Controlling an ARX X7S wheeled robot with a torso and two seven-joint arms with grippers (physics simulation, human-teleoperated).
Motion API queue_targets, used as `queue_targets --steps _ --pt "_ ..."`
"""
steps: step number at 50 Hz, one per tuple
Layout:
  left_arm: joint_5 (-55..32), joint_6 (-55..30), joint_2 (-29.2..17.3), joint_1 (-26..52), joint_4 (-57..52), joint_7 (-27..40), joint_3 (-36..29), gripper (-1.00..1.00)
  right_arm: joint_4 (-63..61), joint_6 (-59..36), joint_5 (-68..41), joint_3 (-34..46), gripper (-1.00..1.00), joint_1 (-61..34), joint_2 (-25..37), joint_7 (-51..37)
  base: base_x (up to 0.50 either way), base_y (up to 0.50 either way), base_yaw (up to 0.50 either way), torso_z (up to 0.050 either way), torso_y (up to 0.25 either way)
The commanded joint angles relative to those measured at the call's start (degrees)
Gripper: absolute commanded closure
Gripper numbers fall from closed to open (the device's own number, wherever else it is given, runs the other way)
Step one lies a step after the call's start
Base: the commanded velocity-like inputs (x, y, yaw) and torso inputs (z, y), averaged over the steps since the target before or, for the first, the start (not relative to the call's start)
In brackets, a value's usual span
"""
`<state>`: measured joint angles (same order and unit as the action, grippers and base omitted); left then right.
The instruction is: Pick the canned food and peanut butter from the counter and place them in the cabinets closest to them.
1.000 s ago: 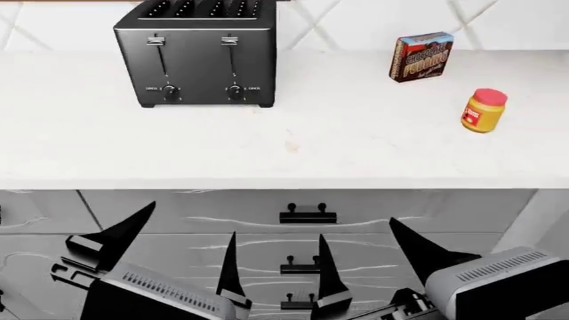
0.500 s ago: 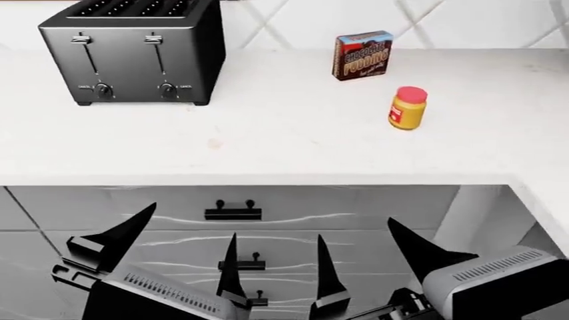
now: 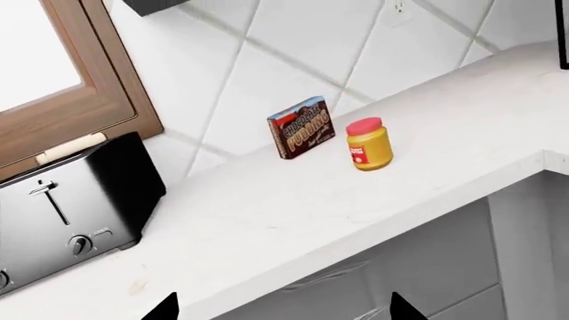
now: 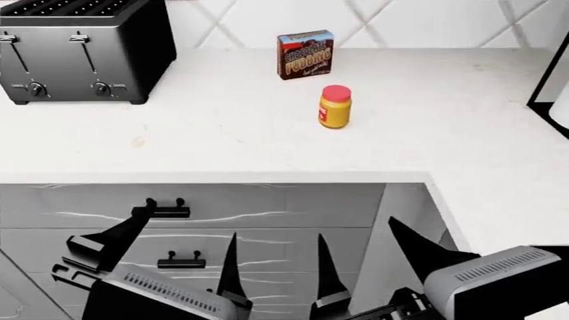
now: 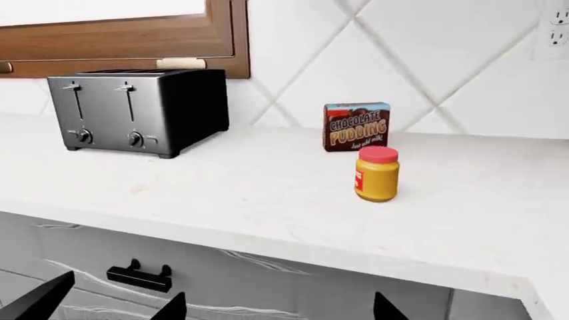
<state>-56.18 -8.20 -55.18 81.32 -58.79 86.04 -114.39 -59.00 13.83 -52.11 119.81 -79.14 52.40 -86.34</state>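
The peanut butter (image 4: 335,107), a tan-yellow jar with a red lid, stands upright on the white counter (image 4: 222,140), in front of the pudding box. Both wrist views show it too: peanut butter (image 3: 369,144) and peanut butter (image 5: 377,175). The canned food is out of view. My left gripper (image 4: 193,221) and right gripper (image 4: 356,227) hang side by side below the counter's front edge, before the drawers. Both are open with nothing between their fingers, far short of the jar. In the wrist views only the fingertips of the left gripper (image 3: 284,301) and right gripper (image 5: 280,303) show.
A black toaster (image 4: 80,50) stands at the counter's back left. A chocolate pudding box (image 4: 305,55) leans by the tiled wall. Drawer handles (image 4: 164,211) sit below the edge. The counter turns towards me at the right, where a dark object (image 4: 547,67) stands.
The head view has swung to the right, so the toaster, box and jar now sit further left in the picture. The counter's inner corner has come into view. Both arms keep their pose.
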Motion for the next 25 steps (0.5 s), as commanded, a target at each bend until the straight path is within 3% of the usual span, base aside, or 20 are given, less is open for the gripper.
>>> queue_targets --steps 1,7,25 --pt "-0.17 -0.07 0.16 0.06 0.05 0.16 0.00 -1.00 -0.05 -0.16 0.53 0.27 -1.00 0.00 0.00 -0.24 0.00 0.00 0.00 0.000 0.000" --pt "0.22 0.14 -0.08 -0.19 0.12 -0.05 -0.09 -1.00 -0.36 -0.17 0.69 0.41 -1.00 -0.29 -0.20 -0.17 0.00 0.00 0.00 0.000 0.000" --pt "0.59 0.46 -0.30 -0.66 0.46 -0.45 0.00 -1.00 -0.18 1.15 1.61 2.20 -1.00 -1.44 -0.82 0.12 0.50 -0.01 0.00 0.000 0.000"
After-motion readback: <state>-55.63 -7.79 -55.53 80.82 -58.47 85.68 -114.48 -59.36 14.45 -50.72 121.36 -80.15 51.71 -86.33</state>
